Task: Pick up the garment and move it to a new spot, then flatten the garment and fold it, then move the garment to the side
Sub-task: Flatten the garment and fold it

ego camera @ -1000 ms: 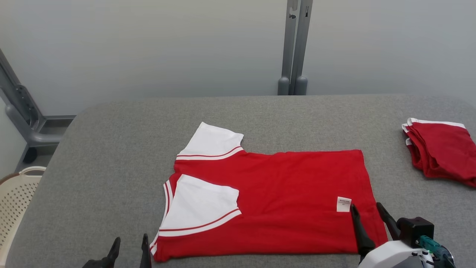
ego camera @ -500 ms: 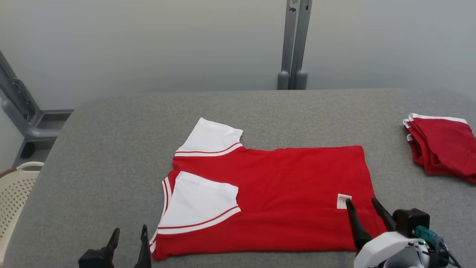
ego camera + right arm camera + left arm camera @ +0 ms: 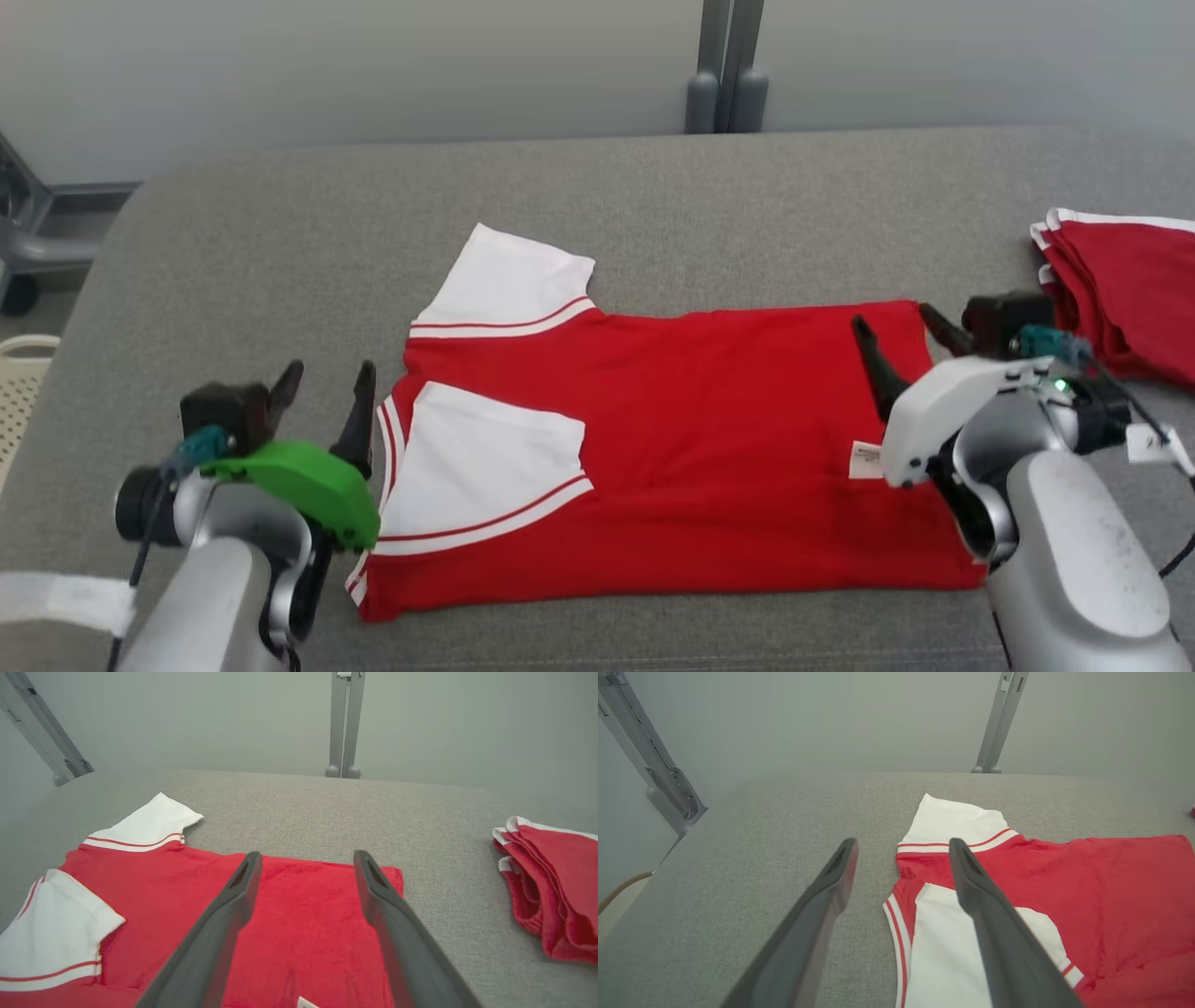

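Observation:
A red garment (image 3: 709, 439) with white, red-striped sleeves lies flat on the grey table (image 3: 261, 243), its near side folded in so one sleeve rests on top. My left gripper (image 3: 329, 371) hovers open just left of the collar end, empty. In the left wrist view, the left gripper (image 3: 902, 842) straddles the garment's (image 3: 1101, 891) left edge. My right gripper (image 3: 892, 315) is open above the hem end near the far right corner. Seen from the right wrist, the right gripper (image 3: 307, 855) hangs over the red cloth (image 3: 303, 924) with nothing held.
A stack of folded red garments (image 3: 1130, 280) lies at the table's right edge, and shows as a folded stack (image 3: 551, 882) from the right wrist too. A cream perforated basket (image 3: 19, 383) stands off the left edge. A grey post (image 3: 724, 65) rises behind the table.
The head camera has tilted down. Both arms have reached forward over the table: the left gripper is beside the collar, the right gripper over the far hem. The garment lies as before.

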